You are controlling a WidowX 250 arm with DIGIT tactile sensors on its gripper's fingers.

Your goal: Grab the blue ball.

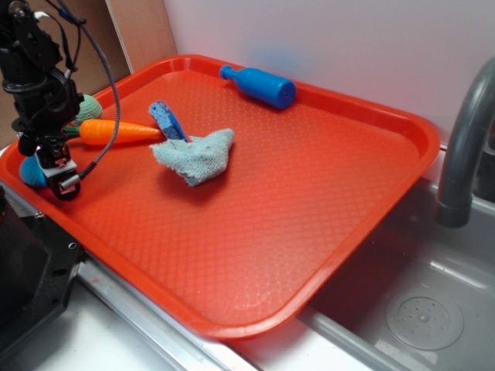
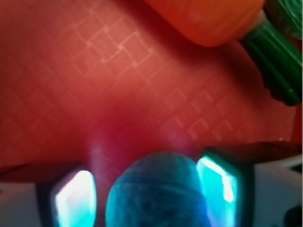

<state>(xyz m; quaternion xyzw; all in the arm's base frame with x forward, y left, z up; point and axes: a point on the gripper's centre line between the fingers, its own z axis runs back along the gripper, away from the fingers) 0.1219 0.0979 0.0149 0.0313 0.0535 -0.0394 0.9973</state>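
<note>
The blue ball (image 2: 156, 194) is a fuzzy teal ball lying on the red tray (image 2: 94, 94), between my two fingers. The gripper (image 2: 149, 189) is open around it. The right pad (image 2: 218, 187) is against the ball or nearly so, and a narrow gap shows at the left pad (image 2: 75, 201). In the exterior view the gripper (image 1: 60, 176) is down at the tray's left edge. A good part of the blue ball (image 1: 31, 171) shows to its left.
A toy carrot (image 1: 120, 131) lies just beyond the gripper, its green stem (image 2: 277, 61) close by. A pale green ball (image 1: 89, 108) sits behind it. A light blue cloth (image 1: 193, 154), a blue bottle (image 1: 259, 85), the tray rim (image 1: 232, 328), a sink (image 1: 418, 309) and a faucet (image 1: 464, 147) are also in view.
</note>
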